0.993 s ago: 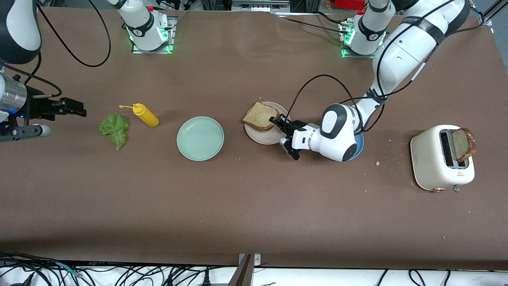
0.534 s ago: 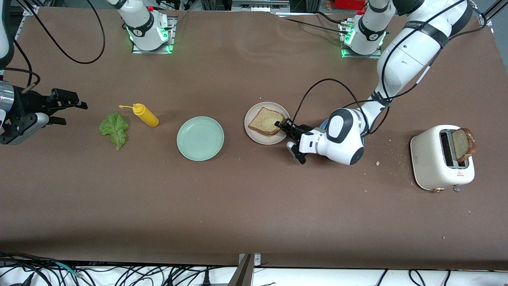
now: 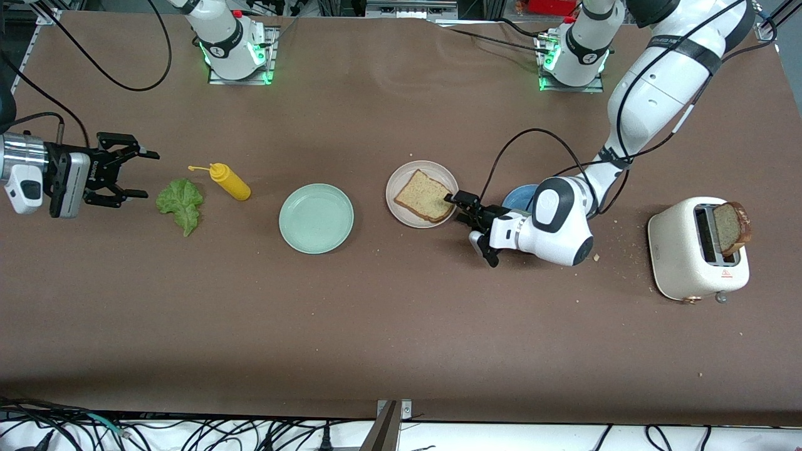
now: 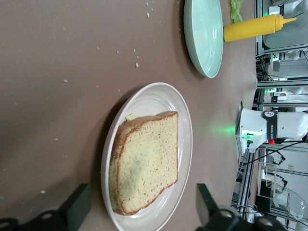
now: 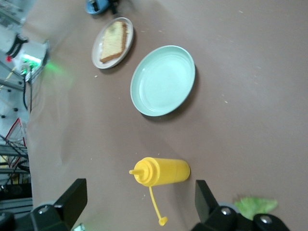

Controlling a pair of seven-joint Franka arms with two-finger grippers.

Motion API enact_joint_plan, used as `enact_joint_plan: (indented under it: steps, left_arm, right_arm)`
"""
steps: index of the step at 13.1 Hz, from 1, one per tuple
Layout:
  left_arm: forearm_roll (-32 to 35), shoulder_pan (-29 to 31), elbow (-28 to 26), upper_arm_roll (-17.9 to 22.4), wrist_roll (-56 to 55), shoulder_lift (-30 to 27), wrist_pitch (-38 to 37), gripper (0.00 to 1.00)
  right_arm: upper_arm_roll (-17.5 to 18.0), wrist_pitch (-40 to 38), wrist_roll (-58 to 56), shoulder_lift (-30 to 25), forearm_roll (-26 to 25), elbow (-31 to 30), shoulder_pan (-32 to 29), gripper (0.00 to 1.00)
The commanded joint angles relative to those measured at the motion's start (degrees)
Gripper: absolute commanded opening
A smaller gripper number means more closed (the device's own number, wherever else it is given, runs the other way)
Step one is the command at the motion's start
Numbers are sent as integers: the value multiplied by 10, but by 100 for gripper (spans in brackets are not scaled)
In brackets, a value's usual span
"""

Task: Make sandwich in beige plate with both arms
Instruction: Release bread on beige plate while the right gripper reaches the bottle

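Now one bread slice (image 3: 423, 196) lies in the beige plate (image 3: 399, 185).

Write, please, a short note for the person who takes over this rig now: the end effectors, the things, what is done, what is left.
Left end effector: open, empty, at the rim of the round beige plate.
Right end effector: open, empty, beside the ruffled green lettuce leaf.
Done: one square tan bread slice lies flat on the beige plate.
Left: lettuce onto that slice; then the second bread slice, which stands in the white toaster at the left arm's end.
Not needed: pale mint-green plate, yellow squeeze bottle, blue plate.
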Motion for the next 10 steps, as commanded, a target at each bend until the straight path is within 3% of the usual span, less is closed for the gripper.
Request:
enact_joint_plan:
  steps: [1,5,8,10]
  left_arm:
    - [46,-2,-6,9,2,-44,1,100]
    - [136,-2,-2,41,-21,-96,-1,100]
    - [285,3,4,43,-149,-151,-9,100]
    - [339,14,9,44,-213,-194,-45,100]
  right_arm:
    - [-23,23,-148,0,57,-66,-2,99]
    - [-40,22,-307,50,110,-116,-29,99]
    - [-41,18,-425,87,154,-152,-47,99]
    - [-40,12,-466,109,178,-168,-52,99]
